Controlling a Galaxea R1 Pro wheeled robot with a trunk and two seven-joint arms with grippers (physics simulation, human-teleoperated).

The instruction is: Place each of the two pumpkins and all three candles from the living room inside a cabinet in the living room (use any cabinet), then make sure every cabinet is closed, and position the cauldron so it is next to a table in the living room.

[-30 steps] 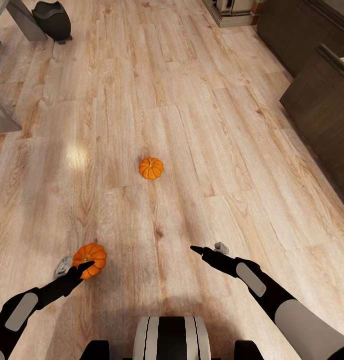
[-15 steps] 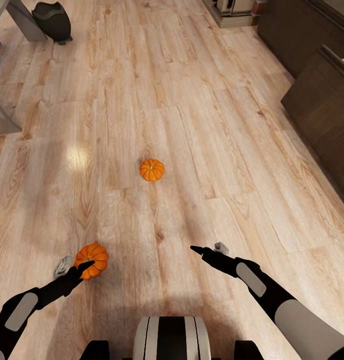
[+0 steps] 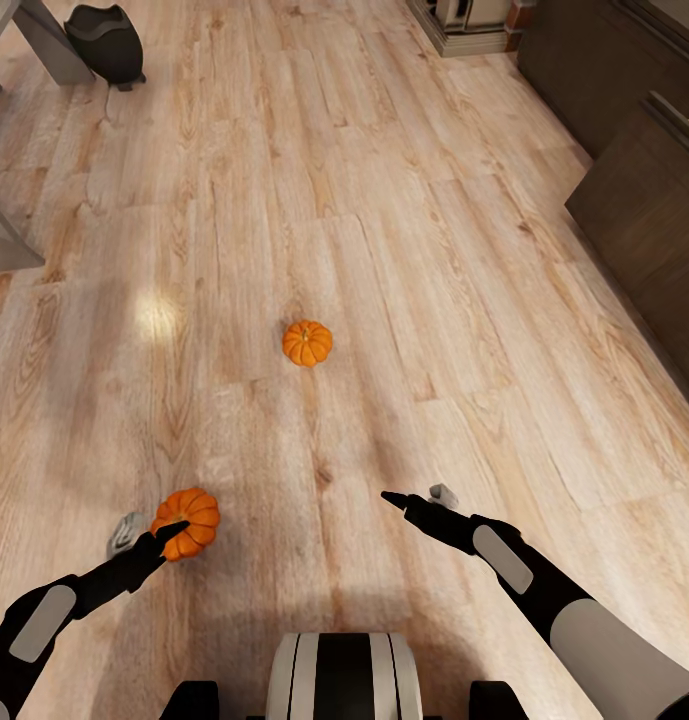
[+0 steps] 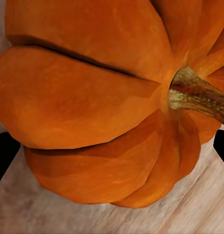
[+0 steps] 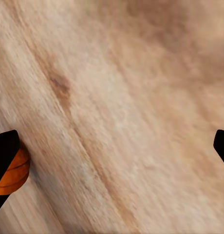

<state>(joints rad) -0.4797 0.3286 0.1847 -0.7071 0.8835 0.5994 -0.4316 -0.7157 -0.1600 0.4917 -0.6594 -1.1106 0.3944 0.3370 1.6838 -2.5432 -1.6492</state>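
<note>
My left gripper (image 3: 150, 532) is shut on one orange ribbed pumpkin (image 3: 186, 521), held low over the wooden floor at the lower left. In the left wrist view this pumpkin (image 4: 102, 107) sits close up with its brown stem between the two black fingertips. A second pumpkin (image 3: 307, 343) lies on the floor ahead, in the middle. My right gripper (image 3: 416, 495) is open and holds nothing, hanging over bare floor at the lower right. An orange sliver of a pumpkin (image 5: 13, 173) shows beside one right fingertip. The black cauldron (image 3: 106, 40) stands at the far left by a slanted grey table leg (image 3: 46, 38). No candles are in view.
The dark brown cabinet (image 3: 644, 200) runs along the right side, with one front standing out from the rest. Another grey table leg (image 3: 4, 235) sits at the left edge. A pale unit (image 3: 469, 25) stands at the far wall. My base (image 3: 342, 675) is at the bottom.
The whole picture has slid slightly down and right, so the camera has moved. Both arms keep the same pose and the left gripper still holds its pumpkin.
</note>
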